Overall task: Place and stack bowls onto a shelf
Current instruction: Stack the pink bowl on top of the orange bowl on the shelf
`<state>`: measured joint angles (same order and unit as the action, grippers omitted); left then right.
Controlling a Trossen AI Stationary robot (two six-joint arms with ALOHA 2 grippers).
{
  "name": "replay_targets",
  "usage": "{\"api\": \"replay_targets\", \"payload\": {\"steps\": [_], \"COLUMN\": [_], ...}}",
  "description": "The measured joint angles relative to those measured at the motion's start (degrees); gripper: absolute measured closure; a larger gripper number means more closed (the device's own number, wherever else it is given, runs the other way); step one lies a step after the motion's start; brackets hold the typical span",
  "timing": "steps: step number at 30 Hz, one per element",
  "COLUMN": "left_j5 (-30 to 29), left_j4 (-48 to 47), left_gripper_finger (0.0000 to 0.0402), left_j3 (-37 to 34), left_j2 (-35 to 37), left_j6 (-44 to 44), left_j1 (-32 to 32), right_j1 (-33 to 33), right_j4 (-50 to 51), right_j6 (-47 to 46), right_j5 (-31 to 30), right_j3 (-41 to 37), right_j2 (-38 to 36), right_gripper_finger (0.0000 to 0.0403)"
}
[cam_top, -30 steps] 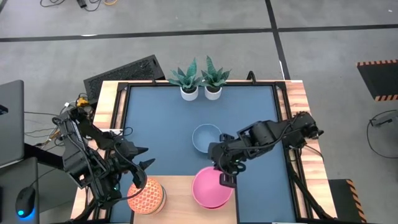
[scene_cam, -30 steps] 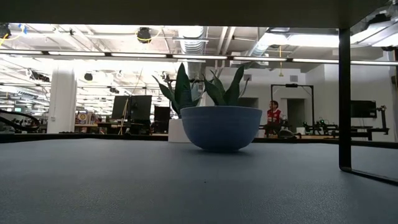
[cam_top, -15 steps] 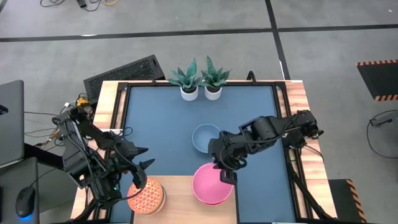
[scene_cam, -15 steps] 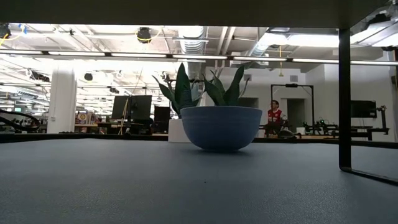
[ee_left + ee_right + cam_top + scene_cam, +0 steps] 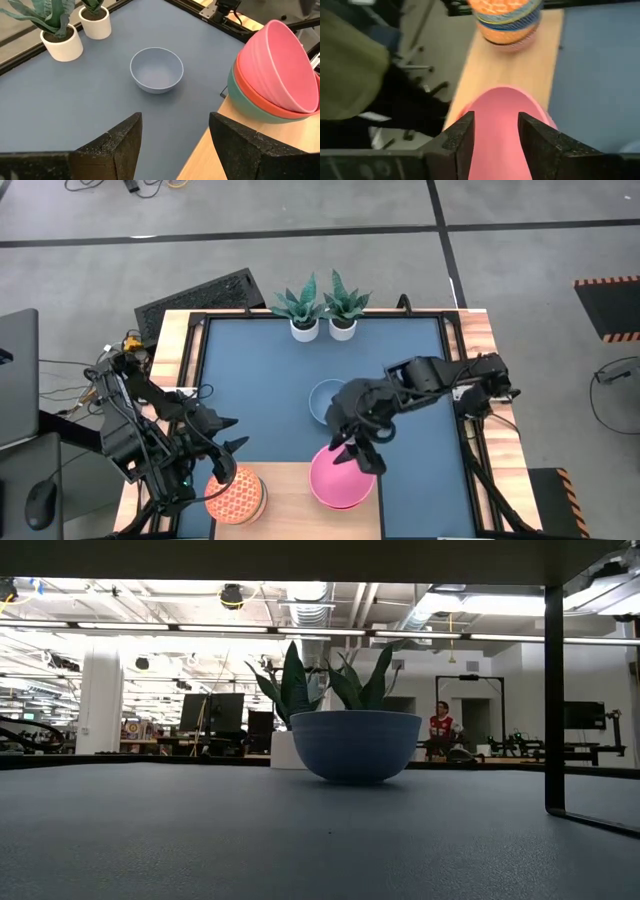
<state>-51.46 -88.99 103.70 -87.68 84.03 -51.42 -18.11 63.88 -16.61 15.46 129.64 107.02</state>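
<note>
The dark blue tabletop (image 5: 260, 390) lies mostly bare. At its near edge, the pale wooden shelf panel (image 5: 290, 500) carries a pink-topped stack of plain bowls (image 5: 338, 480) and a stack of small patterned orange bowls (image 5: 237, 497). A light blue bowl (image 5: 326, 397) sits mid-table. The right gripper (image 5: 358, 457) hangs over the pink stack's far rim, fingers spread; the left gripper (image 5: 232, 448) waits near the left edge, fingers parted.

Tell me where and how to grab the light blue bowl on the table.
Grip the rim of the plain light blue round bowl, coming from straight above. It sits upright and open on the dark blue tabletop, so one finger probably fits inside, one outside its thin curved wall.
</note>
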Motion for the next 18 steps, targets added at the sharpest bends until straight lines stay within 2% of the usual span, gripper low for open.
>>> {"api": "replay_targets", "payload": {"steps": [7,10,18], "left_j5": [-0.03,-0.05,-0.04], "left_j4": [0.0,0.0,0.0], "left_gripper_finger": [0.0187,0.0187,0.0187], "left_j3": [0.0,0.0,0.01], "left_j2": [0.0,-0.07,-0.11], "left_j6": [0.19,0.46,1.13], "left_j1": [0.0,-0.01,0.0], "right_j1": [3.73,5.48,8.14], "right_j4": [-0.05,-0.43,-1.84], "right_j6": [3.14,3.4,3.65], "right_j5": [6.72,10.25,14.36], "right_j3": [-1.48,-4.62,-12.11], "right_j2": [-0.07,-0.09,-0.02], "right_gripper_finger": [0.024,0.0242,0.0246]}}
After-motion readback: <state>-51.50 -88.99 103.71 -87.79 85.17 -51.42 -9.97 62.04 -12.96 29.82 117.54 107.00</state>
